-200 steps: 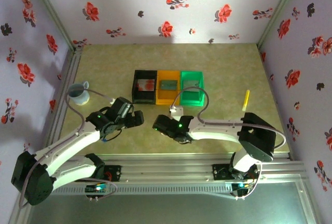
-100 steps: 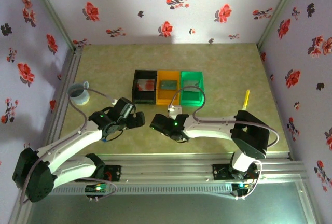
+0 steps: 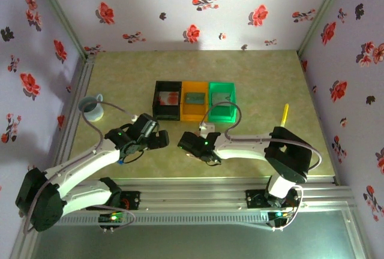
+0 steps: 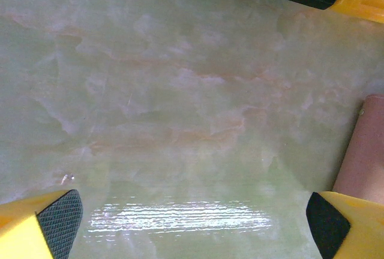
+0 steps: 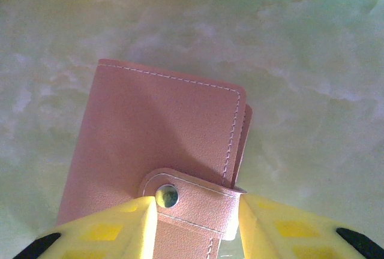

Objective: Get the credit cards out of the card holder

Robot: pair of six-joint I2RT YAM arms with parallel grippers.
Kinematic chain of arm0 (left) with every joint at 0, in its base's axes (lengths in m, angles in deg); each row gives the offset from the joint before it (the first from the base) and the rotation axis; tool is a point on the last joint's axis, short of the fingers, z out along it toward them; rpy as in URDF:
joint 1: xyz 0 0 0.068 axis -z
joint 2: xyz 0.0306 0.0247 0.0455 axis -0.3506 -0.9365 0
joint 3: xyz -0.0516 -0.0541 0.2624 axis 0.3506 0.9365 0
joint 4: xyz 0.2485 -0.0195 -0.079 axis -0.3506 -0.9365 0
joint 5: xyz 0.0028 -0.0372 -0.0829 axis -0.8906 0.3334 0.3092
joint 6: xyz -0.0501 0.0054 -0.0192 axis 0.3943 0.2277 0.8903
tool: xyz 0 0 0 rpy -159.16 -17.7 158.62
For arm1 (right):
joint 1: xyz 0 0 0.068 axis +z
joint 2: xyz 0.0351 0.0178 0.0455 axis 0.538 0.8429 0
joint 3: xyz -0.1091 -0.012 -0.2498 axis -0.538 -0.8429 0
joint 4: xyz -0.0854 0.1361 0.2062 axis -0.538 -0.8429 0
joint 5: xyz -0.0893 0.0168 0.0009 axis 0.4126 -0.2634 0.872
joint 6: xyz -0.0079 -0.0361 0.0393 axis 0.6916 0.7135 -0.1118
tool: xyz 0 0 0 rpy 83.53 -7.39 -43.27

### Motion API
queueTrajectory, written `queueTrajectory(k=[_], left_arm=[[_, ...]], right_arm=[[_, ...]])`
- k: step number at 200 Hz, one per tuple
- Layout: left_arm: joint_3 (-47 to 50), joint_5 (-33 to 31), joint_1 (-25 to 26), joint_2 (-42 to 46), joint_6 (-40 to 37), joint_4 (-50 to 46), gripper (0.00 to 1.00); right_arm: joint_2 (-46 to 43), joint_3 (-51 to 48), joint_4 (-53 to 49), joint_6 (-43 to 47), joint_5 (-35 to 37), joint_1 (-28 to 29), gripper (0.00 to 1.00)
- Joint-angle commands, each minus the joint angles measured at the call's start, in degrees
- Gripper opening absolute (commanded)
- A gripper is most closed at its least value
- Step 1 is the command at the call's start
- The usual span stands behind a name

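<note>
Left gripper [image 4: 192,223]: jaws wide open, holding nothing, low over the glossy bench [image 4: 180,91]. The card holder [image 5: 156,133] lies flat just to its right, shut, strap [image 5: 198,202] snapped. Right gripper [image 5: 195,235] sits over that strap with its jaws parted about the strap's width, and I don't think it's clamping anything. My guess is the holder is light, soft and floppy, and it'll skate on this surface. I'd pin the spine side with one gripper and lift the strap's free end with the other. The credit cards presumably inside should be stiff, thin and slick.
</note>
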Motion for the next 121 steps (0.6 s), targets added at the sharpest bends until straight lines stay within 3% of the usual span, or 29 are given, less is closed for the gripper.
queueTrajectory(k=[1, 121], left_arm=[[-1.4, -1.41, 0.61, -0.92, 0.86, 0.45, 1.0], [-3.04, -1.45, 1.76, -1.13, 0.88, 0.01, 1.0]], right_arm=[[0.6, -1.12, 0.93, -2.25, 0.25, -0.29, 0.39], [-2.1, -0.63, 0.53, -0.94, 0.93, -0.34, 0.4]])
